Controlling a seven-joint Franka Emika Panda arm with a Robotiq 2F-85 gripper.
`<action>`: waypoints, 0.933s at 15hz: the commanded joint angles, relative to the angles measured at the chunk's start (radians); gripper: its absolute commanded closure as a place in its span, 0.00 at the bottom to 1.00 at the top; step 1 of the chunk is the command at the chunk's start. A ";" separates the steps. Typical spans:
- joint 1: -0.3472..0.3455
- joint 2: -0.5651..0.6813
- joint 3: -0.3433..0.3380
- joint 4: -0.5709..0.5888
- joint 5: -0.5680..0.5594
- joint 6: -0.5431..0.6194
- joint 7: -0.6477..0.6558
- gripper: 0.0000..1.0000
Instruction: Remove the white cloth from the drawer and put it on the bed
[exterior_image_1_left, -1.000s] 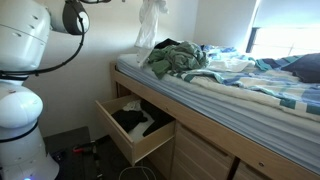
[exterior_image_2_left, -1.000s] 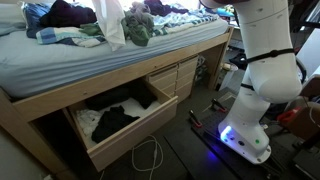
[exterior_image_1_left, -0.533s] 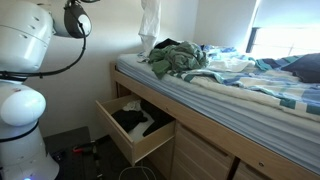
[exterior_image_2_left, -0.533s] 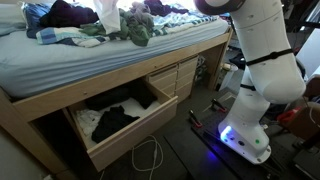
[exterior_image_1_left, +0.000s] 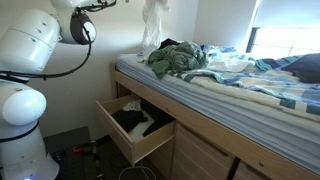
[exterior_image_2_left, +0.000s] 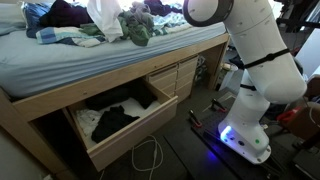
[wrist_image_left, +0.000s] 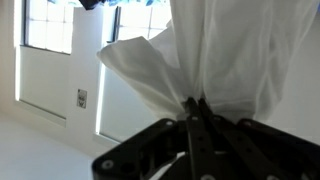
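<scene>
The white cloth (exterior_image_1_left: 153, 25) hangs from my gripper above the near end of the bed (exterior_image_1_left: 250, 95). It also shows in an exterior view (exterior_image_2_left: 103, 17), dangling over the pile of clothes, and fills the wrist view (wrist_image_left: 215, 55). My gripper (wrist_image_left: 196, 108) is shut on its top edge; in both exterior views the gripper is cut off by the top of the frame. The wooden drawer (exterior_image_1_left: 135, 143) below the bed stands pulled open with dark and light clothes inside; it also shows in an exterior view (exterior_image_2_left: 125, 132).
A heap of green, dark and striped clothes (exterior_image_1_left: 180, 58) lies on the bed, also seen in an exterior view (exterior_image_2_left: 135, 25). Closed drawers (exterior_image_2_left: 170, 80) sit beside the open one. The robot base (exterior_image_2_left: 245, 135) stands on the floor with cables (exterior_image_2_left: 150, 155).
The arm has barely moved the hanging white cloth. The drawer has not moved.
</scene>
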 joint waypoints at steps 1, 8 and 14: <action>0.004 0.058 -0.036 0.020 0.115 -0.005 0.016 0.99; 0.014 0.086 -0.084 0.003 0.215 0.005 0.001 0.97; 0.002 0.114 -0.077 0.007 0.277 -0.003 0.004 0.99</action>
